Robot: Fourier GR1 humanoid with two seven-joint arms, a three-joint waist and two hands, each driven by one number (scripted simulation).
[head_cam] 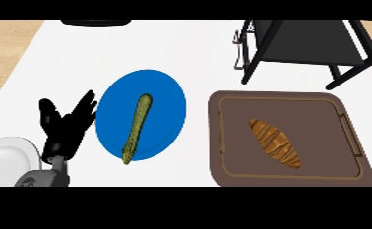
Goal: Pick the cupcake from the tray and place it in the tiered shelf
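Resting open at the table's left, left robot hand (67,125); right unseen. No cupcake visible: brown pastry (275,142) on tray (225,174). Grasp pending, then tiered shelf (305,41).

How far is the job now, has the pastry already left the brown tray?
Nothing looks done yet. The brown pastry lies on the brown tray; it looks more like a croissant than a cupcake. The black tiered shelf at the upper right shows nothing on it. Nothing is in hand: the left hand rests open beside the blue plate, and the right hand is not in view. Picking and placing are both left.
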